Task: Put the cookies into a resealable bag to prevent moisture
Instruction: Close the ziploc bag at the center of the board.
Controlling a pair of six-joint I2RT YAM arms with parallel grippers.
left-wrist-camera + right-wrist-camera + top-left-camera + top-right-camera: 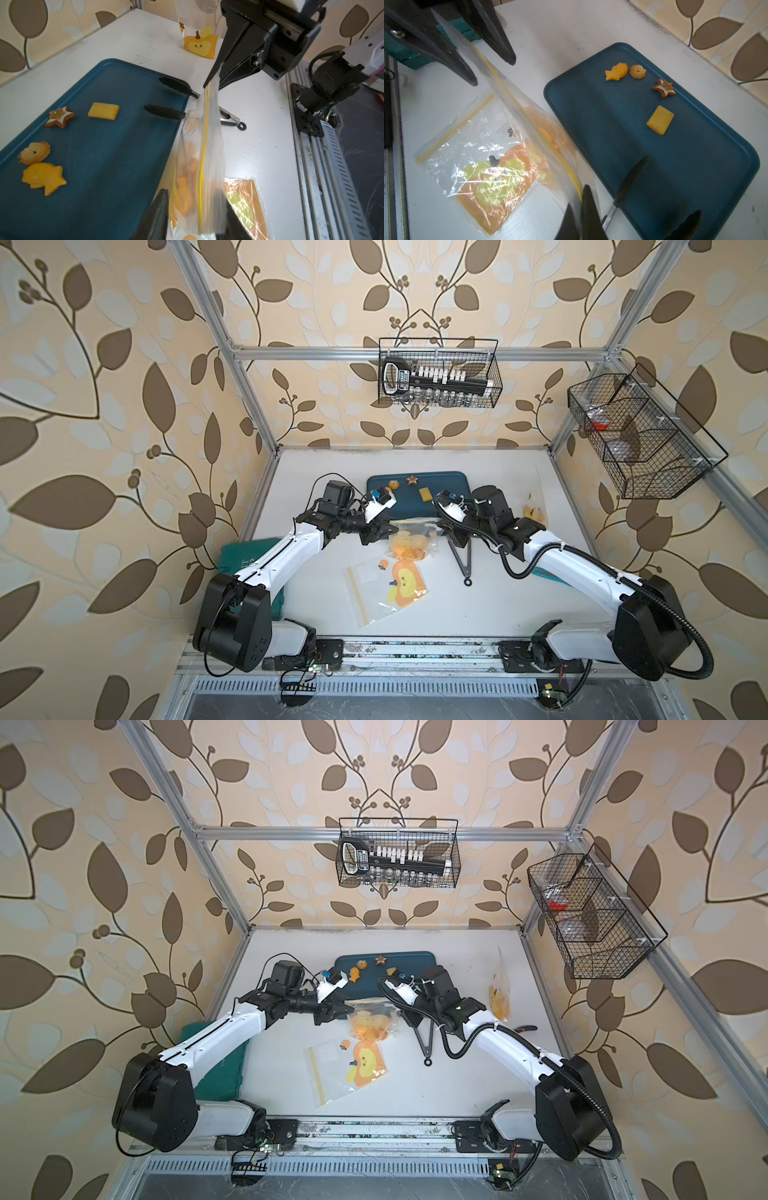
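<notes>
Clear resealable bag (214, 158): zip strip (204, 133) ran from right jaws, pinching one end, to left jaws, spread astride the other

Soft, diffuse light leaves the white bench (478, 605) bright, with only faint, soft-edged shadows. In both top views wide-angle stretch splays the frame bars (254, 406) toward the edges. In the wrist views the nearest fingers (158, 216) and the resealable bag (209, 155) blur, and glare streaks the flat bag (483, 182).
</notes>
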